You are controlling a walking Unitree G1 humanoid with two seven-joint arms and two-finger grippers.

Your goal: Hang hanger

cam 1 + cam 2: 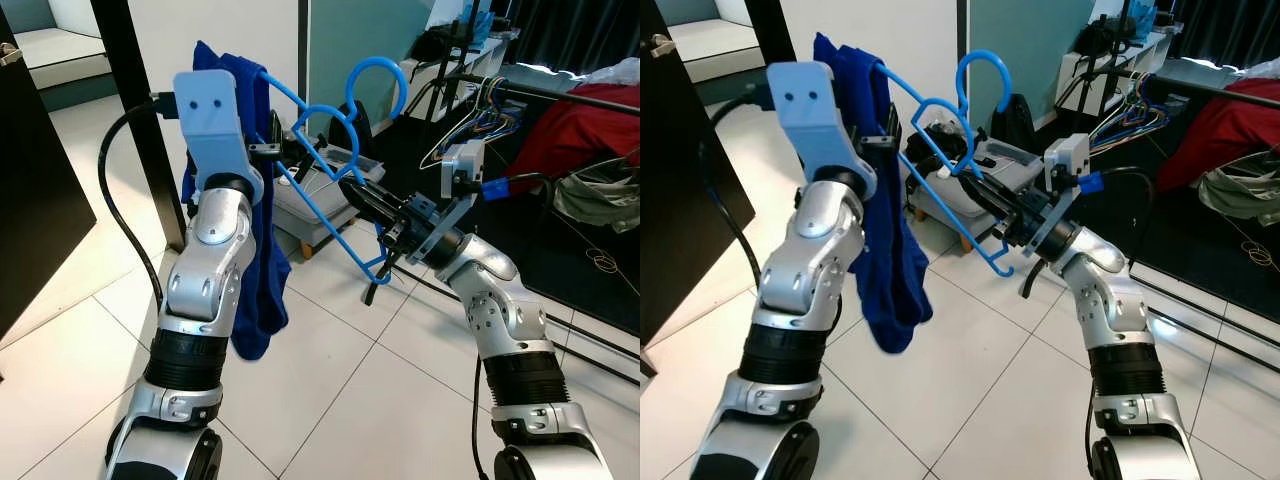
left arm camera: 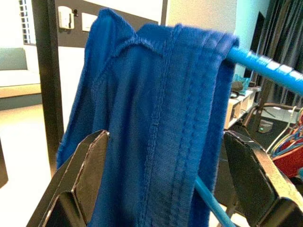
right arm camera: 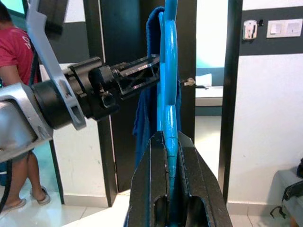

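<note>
Left eye view: the robot holds a bright blue plastic hanger (image 1: 325, 150) aloft between both arms, a dark blue cloth garment (image 1: 255, 200) draped over one end. The right gripper (image 1: 365, 205) has its two black fingers closed tight on the shoulder bar of the hanger; the right wrist view shows the blue bar pinched between them. The left gripper (image 1: 290, 150) is at the garment end. In the left wrist view its fingers (image 2: 83, 175) stand wide apart on either side of the cloth and the bar, clamping nothing.

The hanger is in the air above the white tiled floor (image 1: 350, 400), its hook (image 1: 375, 85) pointing upward and free. Off to the robot's right, a dark clothes rail (image 1: 560, 95) carries several wire hangers (image 1: 480, 125) (a red garment (image 1: 585, 135) lies near it), and that rail looks like the likely destination.

Judged from this, the task is partway: the garment is on the hanger and the hanger is lifted, but the hook is well apart from the rail. What remains is carrying it across, setting the hook over the rail and letting go. A person in a red shirt (image 3: 16, 52) stands behind.
</note>
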